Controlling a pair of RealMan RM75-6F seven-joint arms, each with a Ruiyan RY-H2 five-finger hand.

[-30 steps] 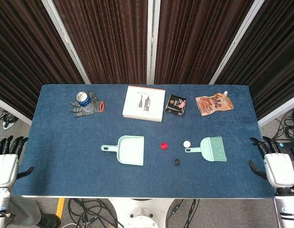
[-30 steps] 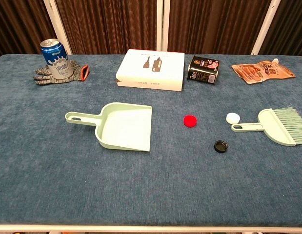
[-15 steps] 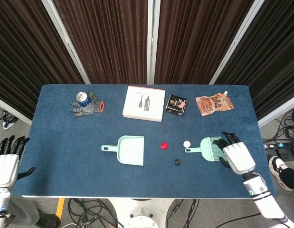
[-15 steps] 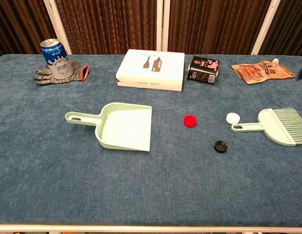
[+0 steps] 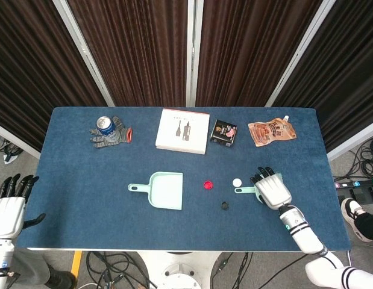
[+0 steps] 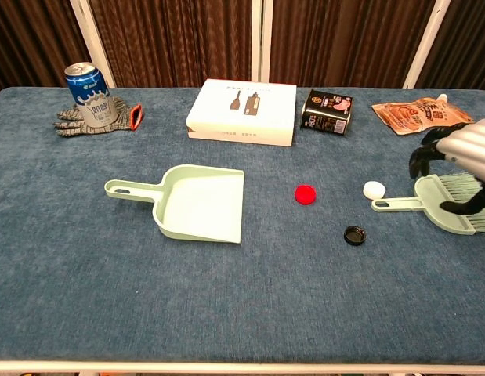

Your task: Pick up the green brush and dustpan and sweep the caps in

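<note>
the right hand (image 6: 455, 164) hovers spread over the brush (image 6: 446, 202) on the counter (image 6: 226, 298); closing carelessly could knock the white cap (image 6: 374, 188) beside the handle away.

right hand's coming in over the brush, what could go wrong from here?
1. The white cap lies right beside the brush handle; the right hand hovering over the brush head could knock it away while closing.
2. The hand is over the bristle end, not the handle, so a grasp there may be awkward for sweeping.
3. The left hand sits off the table's edge, far from the dustpan, which lies loose and could slide.
</note>
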